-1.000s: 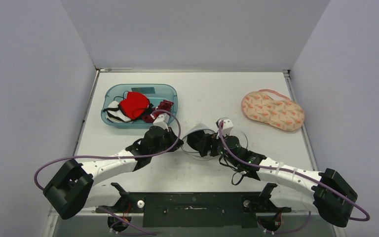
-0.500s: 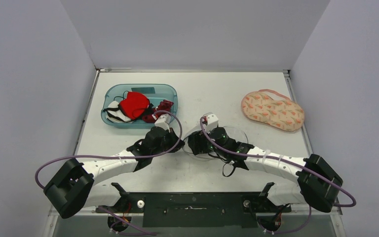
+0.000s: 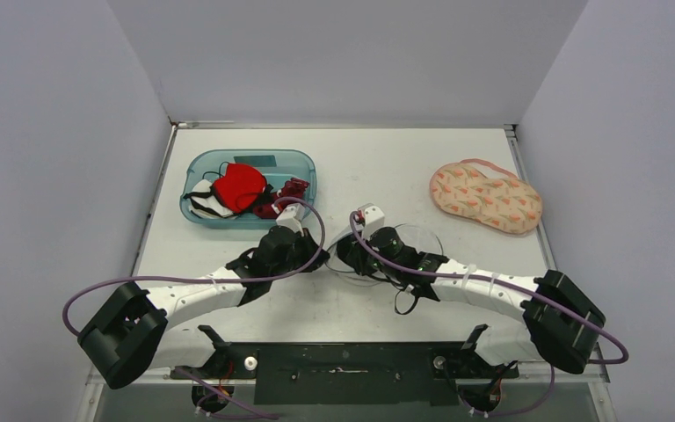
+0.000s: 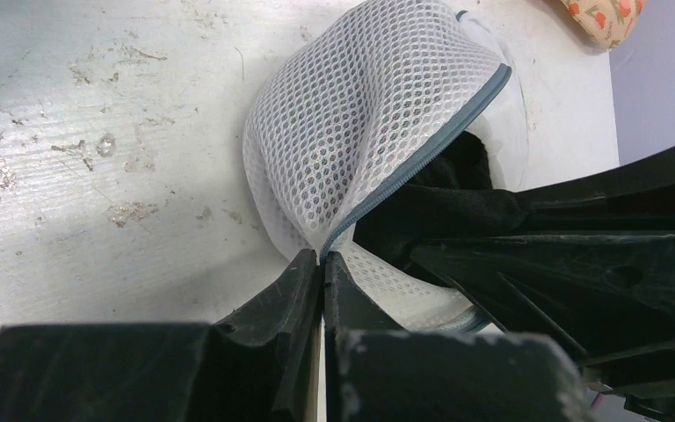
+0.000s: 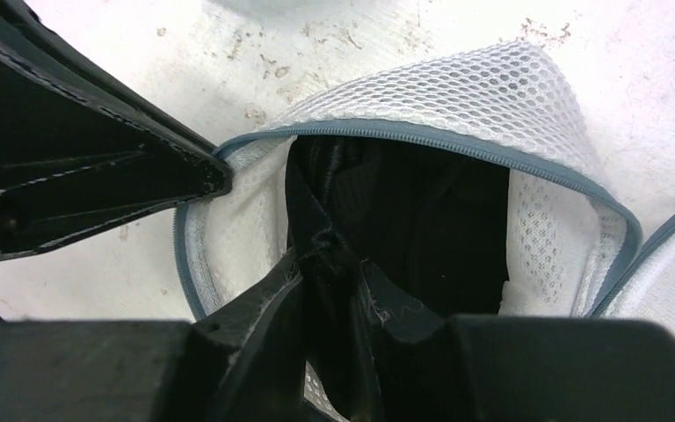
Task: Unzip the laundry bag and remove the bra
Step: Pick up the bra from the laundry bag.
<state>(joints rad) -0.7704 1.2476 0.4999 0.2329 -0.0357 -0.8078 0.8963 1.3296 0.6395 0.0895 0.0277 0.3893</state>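
The white mesh laundry bag lies mid-surface between both arms. The left fingers are clamped tight on its grey zip edge. The right fingers, inside the gaping mouth, pinch the bunched black bra, mostly inside the bag.
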